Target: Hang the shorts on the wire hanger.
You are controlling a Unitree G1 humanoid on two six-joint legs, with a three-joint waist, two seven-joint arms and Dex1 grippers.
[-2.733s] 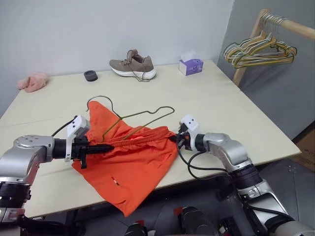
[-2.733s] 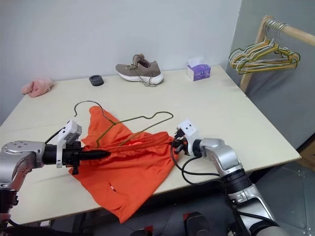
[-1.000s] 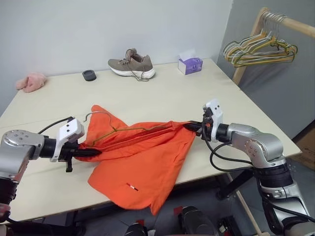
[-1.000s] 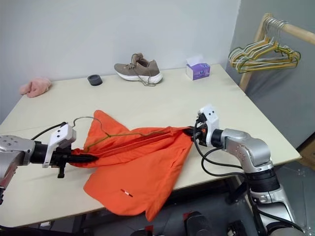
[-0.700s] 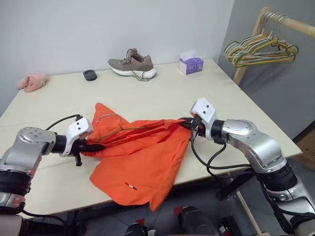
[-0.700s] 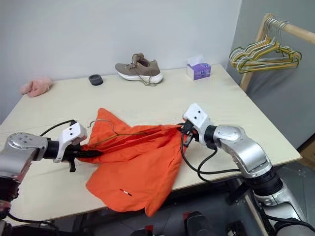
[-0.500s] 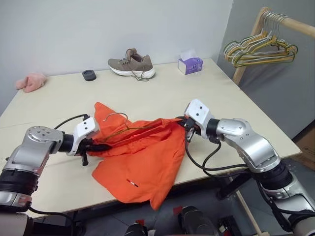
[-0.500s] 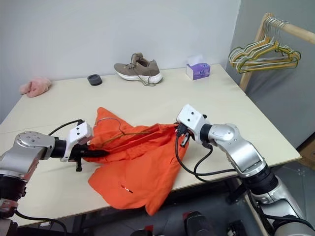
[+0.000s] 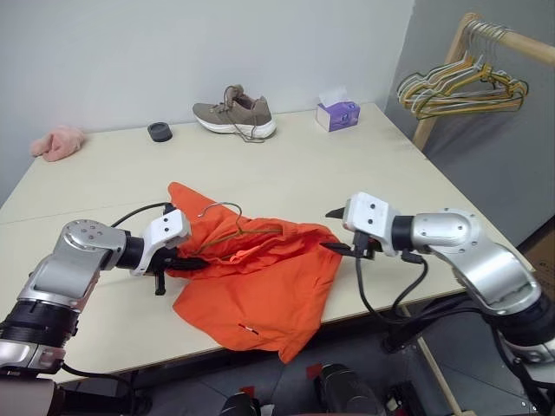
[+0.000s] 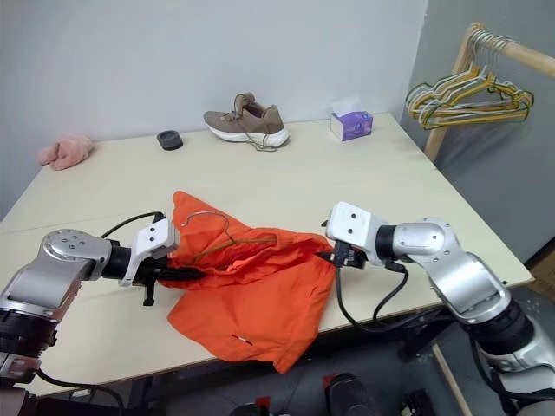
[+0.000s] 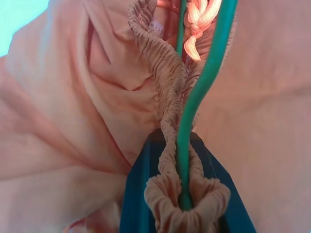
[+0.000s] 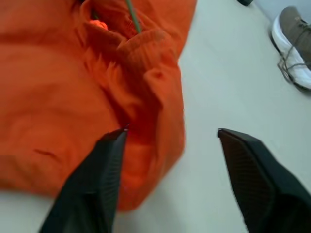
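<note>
shorts (image 9: 260,282) over table (image 9: 416,199) front edge

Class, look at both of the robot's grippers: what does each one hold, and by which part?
The left gripper pinches the bright orange fabric shorts by the gathered elastic waistband, together with the thin olive-green wire hanger. The right gripper is open beside the shorts, holding nothing.

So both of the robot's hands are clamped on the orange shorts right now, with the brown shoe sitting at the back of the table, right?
Not both. The left gripper is clamped on the shorts and the wire hanger, but the right gripper has its jaws spread wide, holding nothing, as the right wrist view shows. The brown shoe does sit at the back of the table.
</note>
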